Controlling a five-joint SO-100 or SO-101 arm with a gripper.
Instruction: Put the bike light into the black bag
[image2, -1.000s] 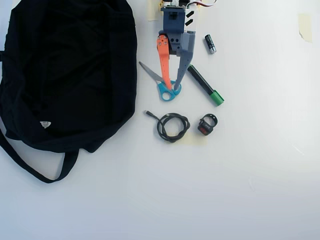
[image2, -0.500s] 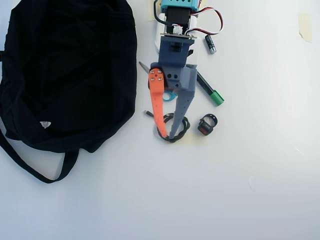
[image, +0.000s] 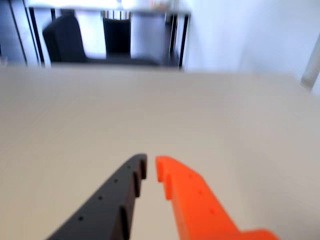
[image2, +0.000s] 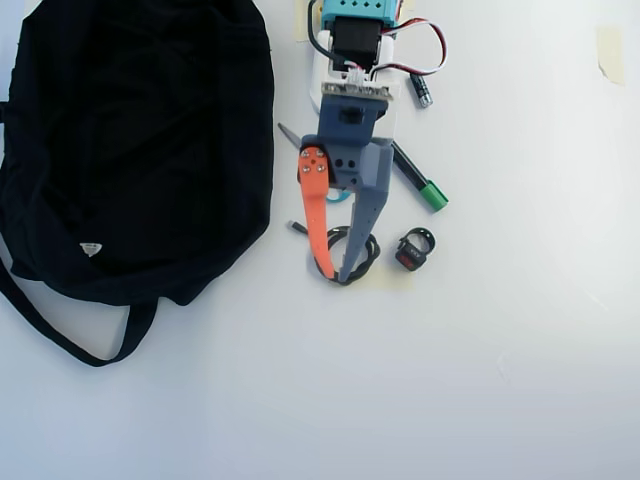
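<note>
since 1 second ago the gripper (image2: 337, 277) has travelled from over the scissors (image2: 290, 133) down-frame to above the coiled cable (image2: 362, 262), jaws nearly closed, empty. overhead view: the bike light (image2: 413, 249) lies just right of it, the black bag (image2: 130, 150) far left. wrist view: blurred, seemingly bare table (image: 75, 115). step is approach; next, shift right, open, descend.

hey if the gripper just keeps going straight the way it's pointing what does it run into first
Probably nothing. In the overhead view the gripper points down the picture, tips over the coiled cable, with bare table beyond. The bike light sits off to the right. Height above the cable is unclear.
</note>
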